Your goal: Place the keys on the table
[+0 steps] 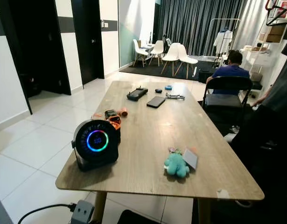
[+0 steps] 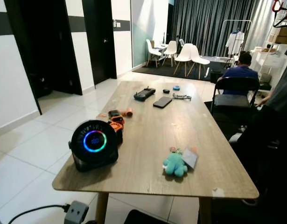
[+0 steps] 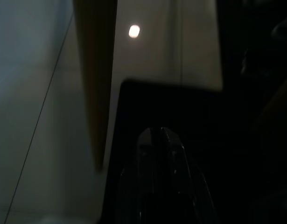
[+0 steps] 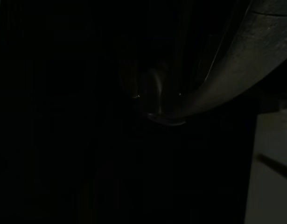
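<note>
Round black device with glowing blue-green ring (image 1: 95,142): small lit digits at centre, too blurred to read.
Other readable text: none.

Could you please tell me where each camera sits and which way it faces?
Left eye: on the head, looking forward and down over the table, the fan and the plush.
Right eye: beside it, sharing that scene.
Left wrist: looks along the shut left gripper at pale floor.
Right wrist: very dark; the right gripper is faint.
</note>
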